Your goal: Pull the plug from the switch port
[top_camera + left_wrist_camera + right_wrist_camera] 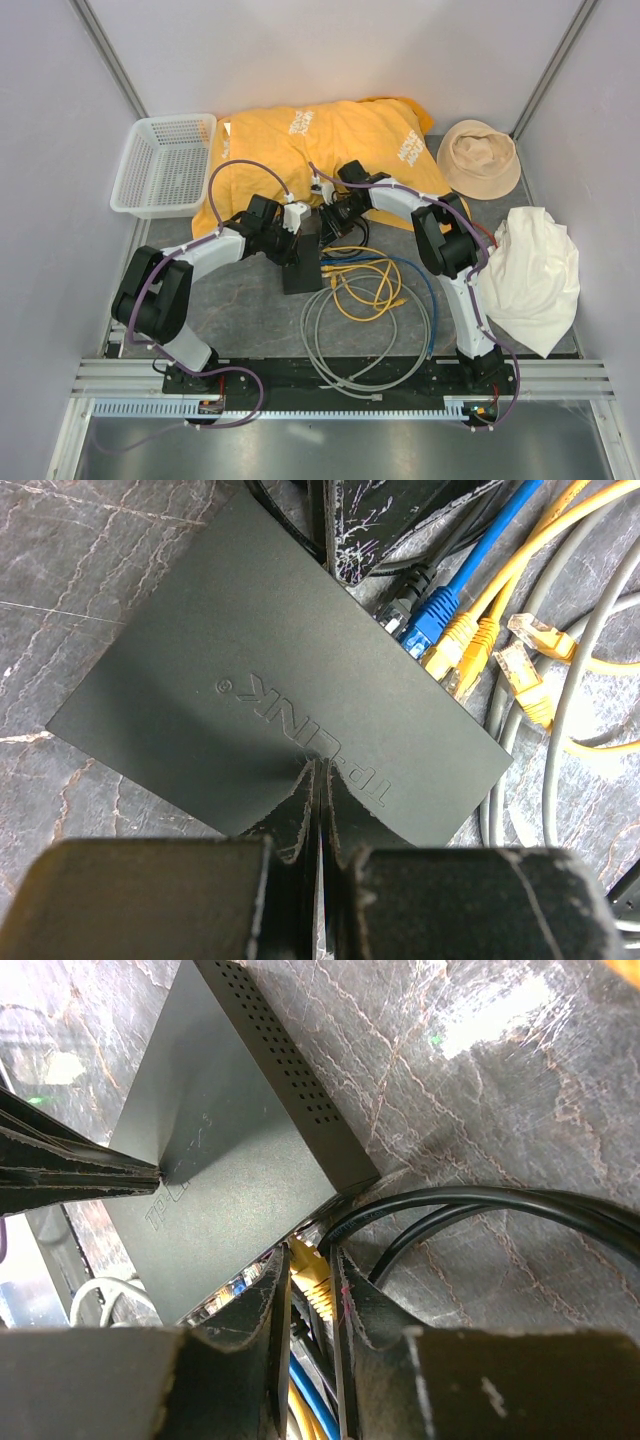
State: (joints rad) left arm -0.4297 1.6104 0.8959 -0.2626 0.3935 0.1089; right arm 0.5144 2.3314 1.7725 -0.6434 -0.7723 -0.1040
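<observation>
One flat switch [270, 700], left hand [318, 768] clenched on top, right hand [311, 1260] grasping yellow plug [312, 1288], pointing into switch

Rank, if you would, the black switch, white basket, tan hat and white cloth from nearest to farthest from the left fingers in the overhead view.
From the left fingers:
1. Black switch, directly under them at the table's middle.
2. White basket, back left corner.
3. Tan hat, back right.
4. White cloth, right edge.
</observation>
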